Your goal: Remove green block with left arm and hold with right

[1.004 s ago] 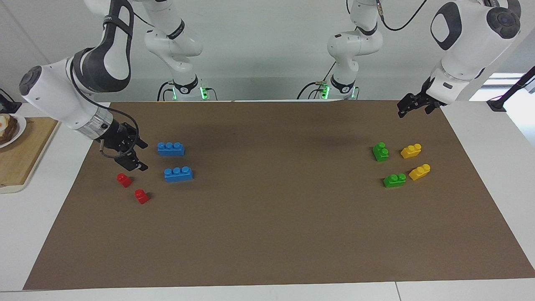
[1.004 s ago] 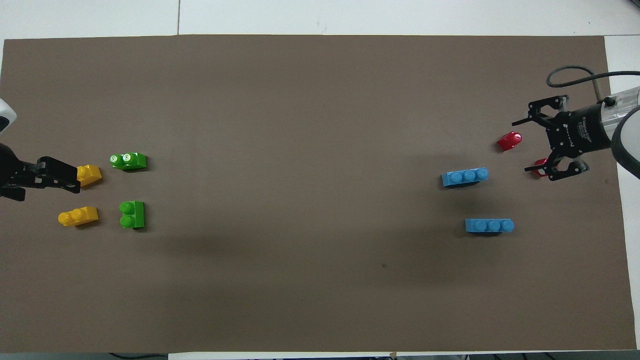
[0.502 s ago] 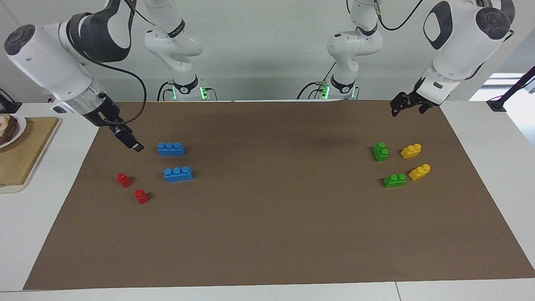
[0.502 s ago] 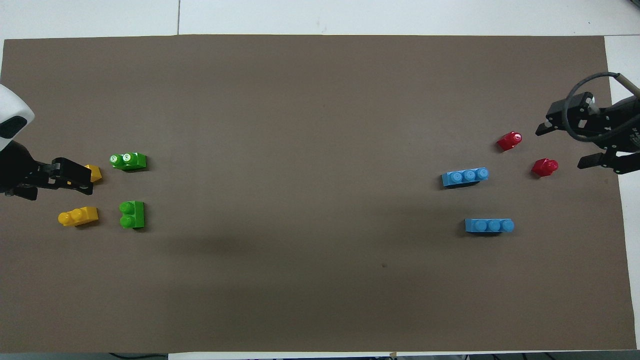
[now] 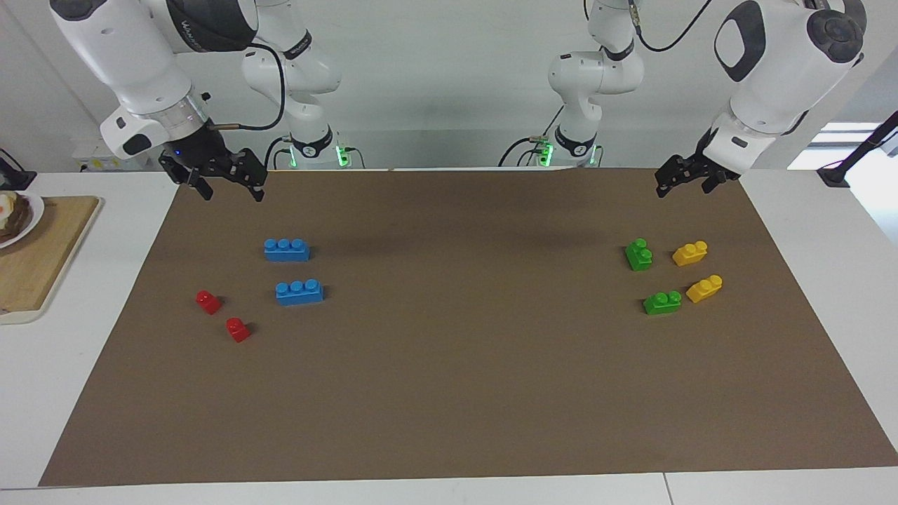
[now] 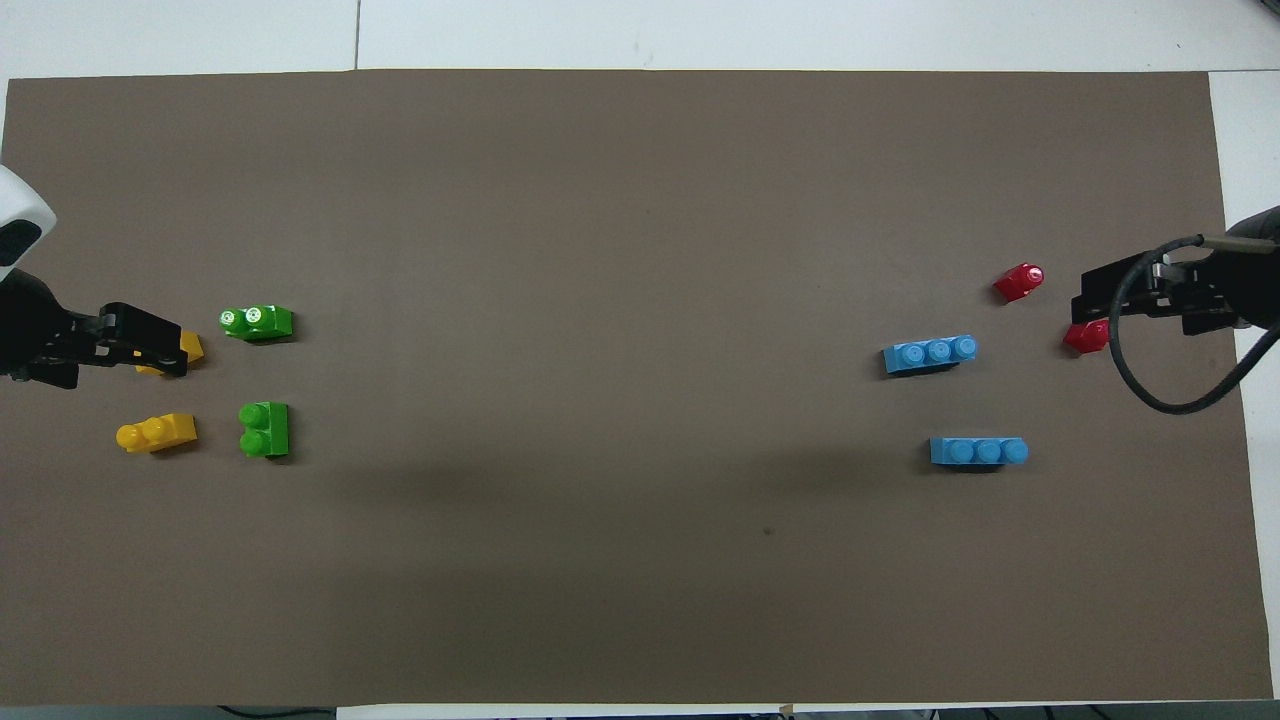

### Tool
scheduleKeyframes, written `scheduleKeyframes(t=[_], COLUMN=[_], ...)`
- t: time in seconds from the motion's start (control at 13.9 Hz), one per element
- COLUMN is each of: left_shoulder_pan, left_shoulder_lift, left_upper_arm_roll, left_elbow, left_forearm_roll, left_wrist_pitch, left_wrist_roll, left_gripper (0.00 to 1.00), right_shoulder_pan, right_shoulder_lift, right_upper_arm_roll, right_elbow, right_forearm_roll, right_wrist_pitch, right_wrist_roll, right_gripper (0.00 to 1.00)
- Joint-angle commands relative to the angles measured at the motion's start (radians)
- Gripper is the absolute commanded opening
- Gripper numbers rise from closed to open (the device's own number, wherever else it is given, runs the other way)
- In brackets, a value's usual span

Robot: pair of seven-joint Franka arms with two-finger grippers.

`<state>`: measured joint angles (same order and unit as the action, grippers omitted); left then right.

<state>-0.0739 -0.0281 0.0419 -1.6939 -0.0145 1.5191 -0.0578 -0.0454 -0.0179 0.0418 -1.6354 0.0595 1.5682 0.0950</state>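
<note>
At the robots' edge of the brown mat [image 5: 449, 393], both grippers hang in the air, holding nothing. The right gripper [image 5: 223, 184] is over the mat's corner at the right arm's end, fingers spread apart. The left gripper [image 5: 684, 179] is over the corner at the left arm's end; its fingers are apart too.

Farther out, at the left arm's end, lie two green blocks. The nearer green block [image 5: 639, 254] sits just beside a yellow block [image 5: 690, 253]; the farther green block [image 5: 662, 302] sits just beside another yellow block [image 5: 705, 288]. At the right arm's end lie two blue bricks [image 5: 287, 250] and, farther out, two red blocks [image 5: 208, 301].

Neither green block is touched, so the task seems to be at its start: the approach. The left gripper likely needs to come down over one green block, fingers apart, clear of the yellow one beside it.
</note>
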Motion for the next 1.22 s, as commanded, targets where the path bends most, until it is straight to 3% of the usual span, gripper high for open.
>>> scheduleKeyframes(t=[0.0, 1.15], left_shoulder_pan=[-0.009, -0.003], left_shoulder_lift=[0.01, 0.025], left_upper_arm_roll=[0.004, -0.008], left_elbow=[0.019, 0.083], left_forearm_roll=[-0.009, 0.005], left_wrist_pitch=[0.015, -0.008], left_wrist_roll=[-0.014, -0.001], left_gripper=[1.0, 1.0], right_shoulder_pan=[-0.005, -0.007], right_shoulder_lift=[-0.004, -0.008], right_upper_arm_roll=[0.003, 0.003], right_elbow=[-0.003, -0.009], right_forearm_roll=[-0.035, -0.092], right_wrist_pitch=[-0.005, 0.01], right_wrist_roll=[-0.038, -0.07], right_gripper=[1.0, 1.0])
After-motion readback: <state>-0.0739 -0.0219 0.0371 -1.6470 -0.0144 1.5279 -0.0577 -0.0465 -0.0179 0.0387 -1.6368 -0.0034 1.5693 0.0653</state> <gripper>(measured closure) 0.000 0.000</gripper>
